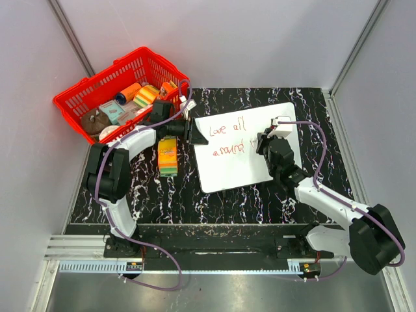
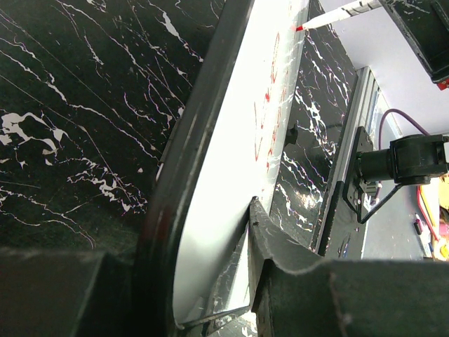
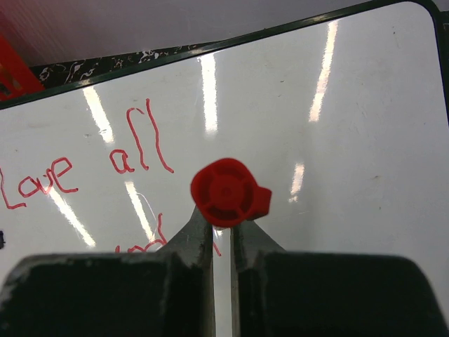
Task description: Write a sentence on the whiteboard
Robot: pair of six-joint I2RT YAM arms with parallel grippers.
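Observation:
The whiteboard is tilted over the black marbled table. The sentence is in red in two lines, "Love all" above "around". My left gripper is shut on the board's left edge; in the left wrist view its jaws clamp the board seen edge-on, with the red writing on it. My right gripper is shut on a white pen, whose tip is at the end of the second line. In the right wrist view the pen's red cap stands between my fingers over the board, with "all" to the left.
A red basket with several packets stands at the back left, close behind my left arm. A yellow, orange and green pack lies on the table just left of the board. Grey walls enclose the table. A metal rail runs along the near edge.

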